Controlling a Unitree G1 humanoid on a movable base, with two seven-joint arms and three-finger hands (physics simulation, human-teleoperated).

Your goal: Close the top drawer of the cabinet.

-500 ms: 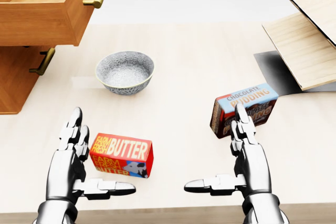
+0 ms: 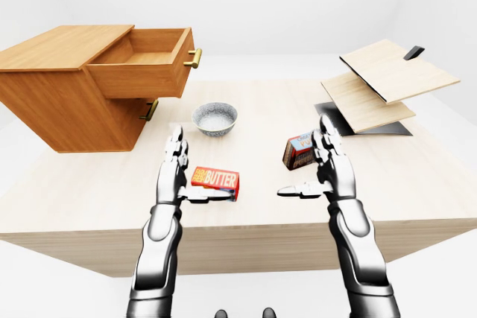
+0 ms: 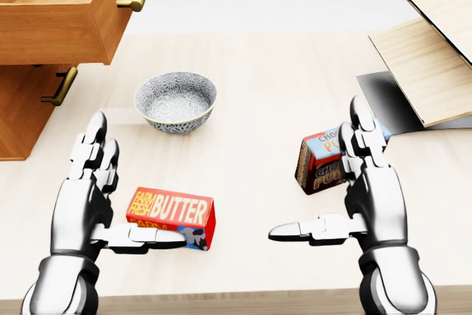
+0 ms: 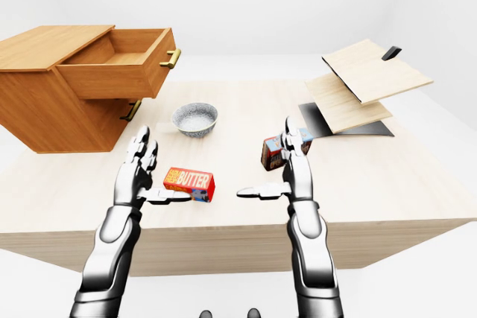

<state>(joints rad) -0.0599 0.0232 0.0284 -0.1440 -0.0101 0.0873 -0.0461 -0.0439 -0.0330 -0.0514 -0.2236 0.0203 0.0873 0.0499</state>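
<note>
The wooden cabinet (image 2: 52,98) stands at the left of the table. Its top drawer (image 2: 141,72) is pulled far out, with a brass handle (image 2: 194,58) on its face; the drawer looks empty. The lower drawer's handle (image 2: 150,110) shows below it and that drawer is closed. My left hand (image 3: 110,204) is open, held low over the table beside the butter box, well short of the drawer. My right hand (image 3: 343,197) is open too, in front of the pudding box.
A grey bowl (image 3: 175,101) sits between my hands and the cabinet. A red butter box (image 3: 171,217) lies by my left thumb. A chocolate pudding box (image 3: 328,156) lies behind my right hand. Tilted wooden boards on a dark stand (image 2: 380,83) are at the right.
</note>
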